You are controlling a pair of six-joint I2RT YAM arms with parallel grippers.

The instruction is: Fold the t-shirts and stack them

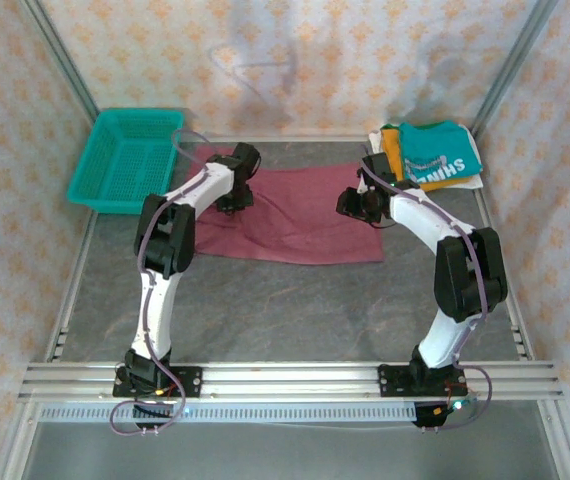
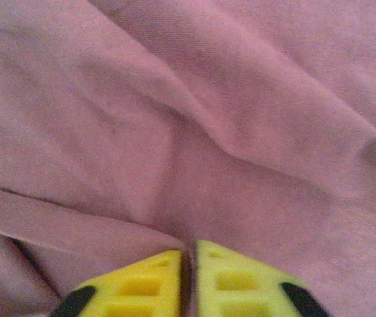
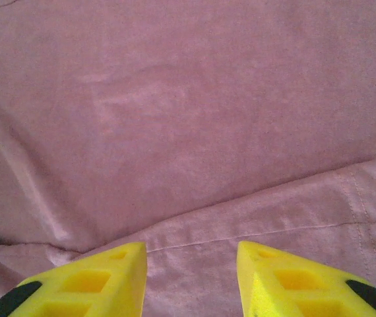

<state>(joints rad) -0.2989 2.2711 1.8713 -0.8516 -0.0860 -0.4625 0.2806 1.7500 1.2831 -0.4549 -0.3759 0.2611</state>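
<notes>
Left gripper (image 2: 189, 281) is down on the maroon t-shirt (image 1: 295, 225), jaws almost together with just a thin slit. A crease runs right up to the tips, and whether any cloth is pinched I cannot tell. Right gripper (image 3: 191, 277) stands moderately apart above a stitched hem at the shirt's right edge, nothing between its fingers. The maroon tee lies spread across the middle of the desk (image 1: 295, 310), rumpled under the left arm. Far right corner: a stack (image 1: 435, 155) with the teal tee (image 1: 443, 150) on top, orange (image 1: 393, 150) and cream (image 1: 377, 140) beneath. So three look done; this one, by my reckoning, needs folding smaller and stacking.
</notes>
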